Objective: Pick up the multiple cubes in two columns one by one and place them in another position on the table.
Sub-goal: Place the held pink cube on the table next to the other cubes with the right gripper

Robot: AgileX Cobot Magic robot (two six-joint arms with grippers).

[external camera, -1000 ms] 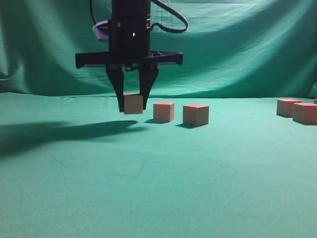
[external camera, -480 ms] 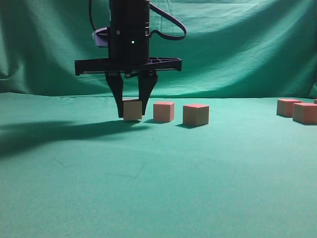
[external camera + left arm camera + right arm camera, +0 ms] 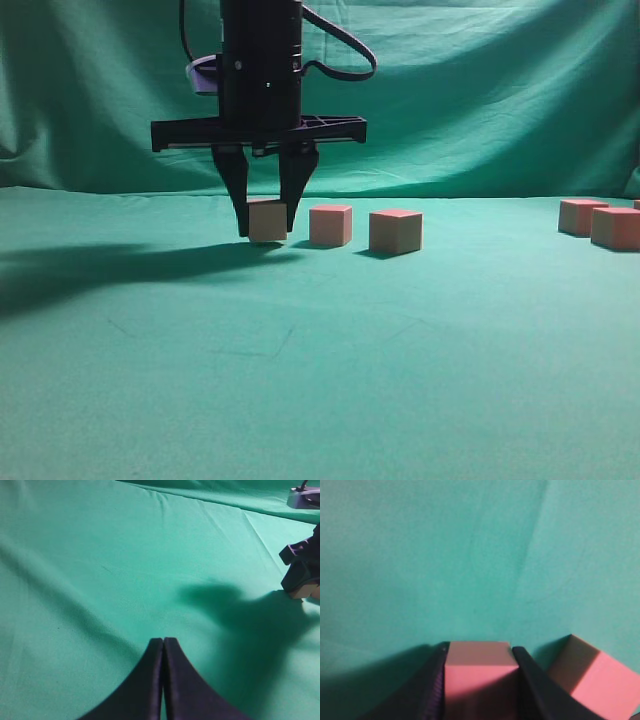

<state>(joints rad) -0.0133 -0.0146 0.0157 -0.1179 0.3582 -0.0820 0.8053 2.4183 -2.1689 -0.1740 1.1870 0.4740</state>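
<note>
Exterior view: right black tool (image 3: 267,228) left of centre, pinching a small salmon-pink matte cube (image 3: 267,221) resting on the teal cloth table (image 3: 320,360); two more cubes in a row just right, others at right edge

Left wrist view: left tool (image 3: 163,645) pressed together over bare cloth

Right wrist view: cube (image 3: 479,672) clamped at bottom centre, neighbour cube (image 3: 587,677) lower right

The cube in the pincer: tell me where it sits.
The held cube rests on the table, left of centre in the exterior view, between the right pincer's fingers, leftmost of three cubes.
</note>
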